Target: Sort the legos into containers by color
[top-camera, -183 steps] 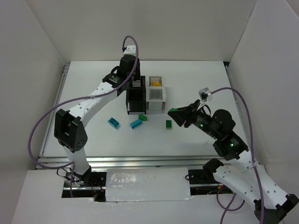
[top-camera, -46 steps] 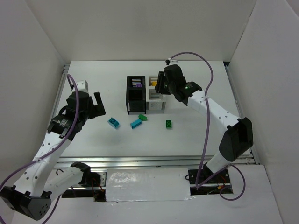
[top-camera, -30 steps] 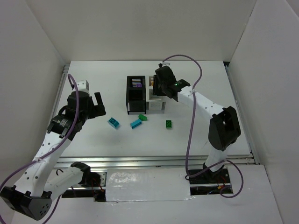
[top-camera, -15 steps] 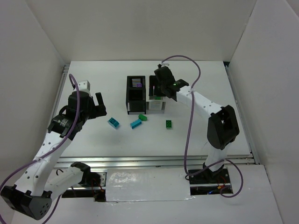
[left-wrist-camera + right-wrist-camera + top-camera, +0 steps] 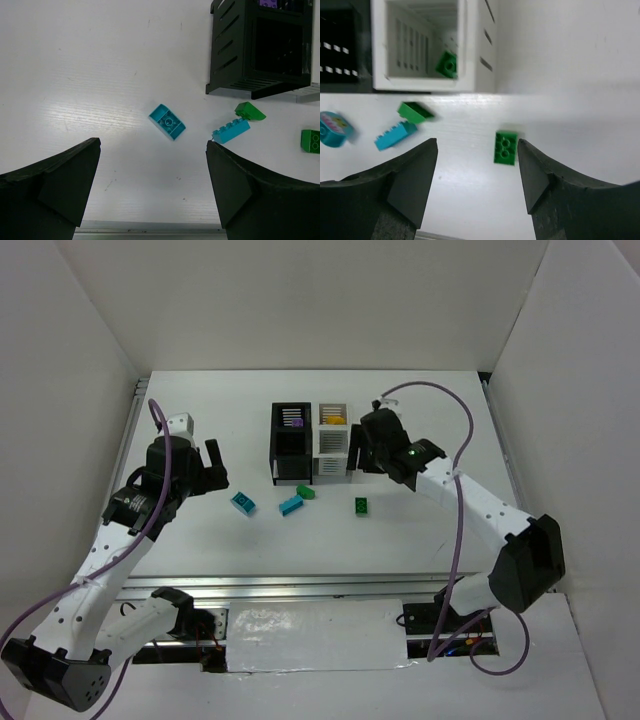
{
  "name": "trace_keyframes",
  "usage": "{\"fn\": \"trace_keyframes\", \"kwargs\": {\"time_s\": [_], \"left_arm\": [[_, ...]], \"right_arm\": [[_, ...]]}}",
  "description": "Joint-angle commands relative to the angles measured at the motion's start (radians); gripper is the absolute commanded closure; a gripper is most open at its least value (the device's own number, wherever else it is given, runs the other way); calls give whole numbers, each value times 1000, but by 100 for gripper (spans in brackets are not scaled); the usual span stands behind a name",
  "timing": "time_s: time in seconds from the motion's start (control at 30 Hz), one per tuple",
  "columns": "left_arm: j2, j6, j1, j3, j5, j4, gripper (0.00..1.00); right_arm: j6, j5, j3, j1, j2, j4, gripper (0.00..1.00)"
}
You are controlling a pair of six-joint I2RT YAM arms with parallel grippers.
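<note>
Nearest on the desk [image 5: 430, 540]: loose green brick [image 5: 361, 506], studs down, long axis running near to far, framed in the wrist view between the right fingers [image 5: 405, 185], which are spread and holding nothing.

Level with it, leftward: long teal brick [image 5: 291, 505], long axis slanted with the right end farther back. Then a squat teal brick [image 5: 243, 503], slanted the opposite way, below the left fingers [image 5: 55, 185], opened wide and empty.

Just beyond the long teal brick's right end: green wedge [image 5: 308, 493], heading too small to tell.

Farther: near white container [image 5: 333, 455]. Covered by the right arm half a second ago, now uncovered, arm swung off to the right with fingers parted. Inside, a dropped green brick [image 5: 447, 64], tipped against the wall. Judged: one green delivered, this box claimed for green, four pieces left loose.

Beside it: near black container [image 5: 290, 462].

Farthest: purple piece [image 5: 292, 420] in the far black box, yellow piece [image 5: 334, 420] in the far white one.
</note>
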Motion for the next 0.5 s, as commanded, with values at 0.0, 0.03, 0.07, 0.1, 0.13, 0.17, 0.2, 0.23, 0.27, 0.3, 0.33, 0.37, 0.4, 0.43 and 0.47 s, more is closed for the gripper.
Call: {"fn": "trace_keyframes", "kwargs": {"time_s": [0.0, 0.03, 0.07, 0.1, 0.13, 0.17, 0.2, 0.23, 0.27, 0.3, 0.33, 0.37, 0.4, 0.43, 0.47], "left_arm": [[-6, 22, 7, 2, 14, 39, 0], [-8, 20, 7, 4, 11, 39, 0], [-9, 22, 7, 4, 8, 37, 0], [-13, 22, 7, 4, 5, 36, 0], [-13, 20, 7, 4, 3, 36, 0], [-16, 22, 7, 4, 2, 36, 0], [-16, 22, 7, 2, 2, 36, 0], [-17, 22, 9, 2, 2, 37, 1], [-16, 23, 9, 2, 3, 37, 1], [-14, 23, 9, 2, 5, 37, 0], [-13, 23, 9, 1, 6, 39, 1], [-13, 26, 9, -1, 6, 40, 1], [-11, 28, 9, -1, 6, 37, 0], [-11, 28, 9, 1, 2, 34, 0], [-10, 28, 9, 1, 2, 34, 1]], "right_arm": [[69, 26, -97, 17, -60, -48, 28], [82, 26, -114, 21, -80, -49, 28], [89, 31, -129, 26, -85, -51, 28], [104, 40, -155, 36, -86, -51, 27], [107, 44, -167, 43, -85, -48, 26], [110, 46, -180, 47, -79, -40, 26], [118, 55, -201, 56, -69, -30, 26], [124, 64, -206, 60, -44, -28, 26], [127, 83, -215, 61, -30, -23, 26], [133, 89, -218, 64, -17, -10, 27], [132, 89, -223, 64, -4, 3, 27], [129, 91, -230, 66, 21, 25, 28], [127, 94, -232, 67, 35, 32, 29], [127, 97, -229, 69, 52, 35, 30], [121, 98, -223, 67, 82, 39, 31]]}}
